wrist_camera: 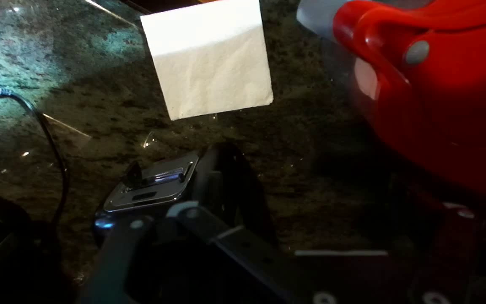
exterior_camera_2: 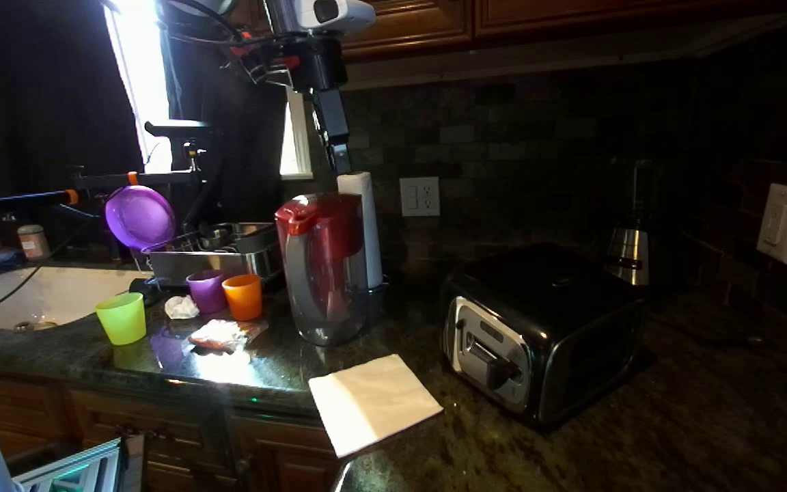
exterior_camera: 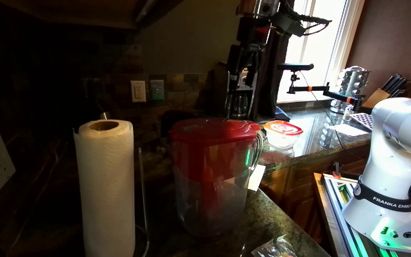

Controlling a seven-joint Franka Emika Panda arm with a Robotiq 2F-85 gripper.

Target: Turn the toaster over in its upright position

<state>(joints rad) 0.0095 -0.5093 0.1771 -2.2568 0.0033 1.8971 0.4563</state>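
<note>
The toaster [exterior_camera_2: 561,328] is a black box with rounded corners and a silver panel with a lever on one end. It sits on the dark counter in an exterior view. No bread slots show on its upper face. The toaster also shows in the wrist view [wrist_camera: 163,181] at lower left, partly behind my left finger. In an exterior view, a dark shape behind the pitcher is too dim to identify. My gripper [exterior_camera: 242,80] hangs above the counter with its fingers apart and empty. In an exterior view the gripper [exterior_camera_2: 339,158] is above and behind the pitcher, left of the toaster.
A red-lidded pitcher [exterior_camera_2: 325,273] stands close to the gripper, filling the right of the wrist view [wrist_camera: 445,105]. A paper towel roll [exterior_camera: 107,185], white napkin [exterior_camera_2: 374,403], several cups [exterior_camera_2: 242,297], a coffee machine [exterior_camera: 241,103] and a red-lidded tub [exterior_camera: 283,134] stand around.
</note>
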